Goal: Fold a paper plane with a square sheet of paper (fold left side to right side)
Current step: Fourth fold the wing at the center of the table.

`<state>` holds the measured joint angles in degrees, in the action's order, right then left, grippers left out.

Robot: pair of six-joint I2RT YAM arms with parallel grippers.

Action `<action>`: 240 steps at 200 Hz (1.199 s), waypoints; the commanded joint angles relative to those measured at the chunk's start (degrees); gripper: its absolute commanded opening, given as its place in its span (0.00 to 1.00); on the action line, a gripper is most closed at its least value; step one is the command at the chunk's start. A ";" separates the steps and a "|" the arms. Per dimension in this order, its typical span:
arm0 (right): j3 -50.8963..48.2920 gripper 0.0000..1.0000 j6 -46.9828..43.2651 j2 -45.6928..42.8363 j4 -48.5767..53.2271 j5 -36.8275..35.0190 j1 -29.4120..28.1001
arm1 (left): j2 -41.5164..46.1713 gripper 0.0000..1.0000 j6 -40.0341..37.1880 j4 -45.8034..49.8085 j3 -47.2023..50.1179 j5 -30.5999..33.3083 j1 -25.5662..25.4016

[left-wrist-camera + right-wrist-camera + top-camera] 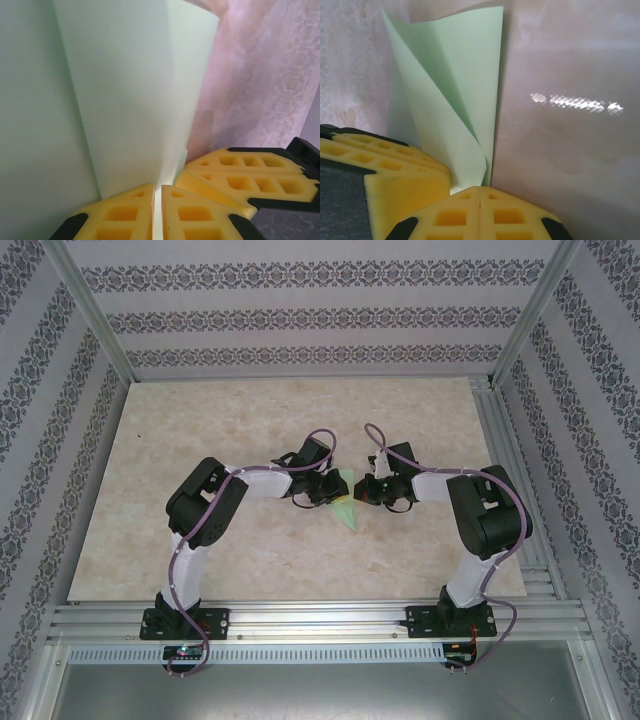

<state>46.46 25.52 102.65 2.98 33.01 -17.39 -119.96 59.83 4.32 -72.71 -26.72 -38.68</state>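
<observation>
- Patterned wallpaper panels (300,320) box in the cell on three sides on my overhead feed.
- Below them lies the marbled beige tabletop (200,440), with an aluminium rail (320,620) along its near edge.
- I see the left arm (205,505) and the right arm (490,510) bent inward, their wrists meeting near the table's middle.
- The green sheet of paper (346,508) sits between the two wrists. It is folded into a narrow wedge with its point toward the rail.
- On the right wrist feed, one layer of the paper (455,100) curls away from the other.
- The left gripper (157,192) has its yellow pads drawn nearly together, with the paper's (125,100) lower edge in the slit.
- The right gripper (480,192) has its pads pressed tight together. The paper's bottom corner meets their tips, and I cannot tell whether any of it is pinched.
</observation>
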 commanded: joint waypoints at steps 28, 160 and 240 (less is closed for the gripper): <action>0.62 0.05 -1.70 1.59 3.23 -3.01 -0.72 | -1.96 0.14 -1.77 0.45 0.59 1.42 0.44; -5.41 0.23 3.53 -17.27 5.88 3.43 -4.15 | -2.29 0.12 -1.38 0.08 3.09 2.28 0.44; -9.59 0.22 5.51 -12.97 1.16 3.78 -6.65 | -2.40 0.11 -1.66 0.56 2.83 2.42 0.44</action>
<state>36.75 30.59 88.40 6.92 36.12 -23.53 -120.33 59.59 2.26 -71.61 -26.70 -38.63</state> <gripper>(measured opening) 0.221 0.112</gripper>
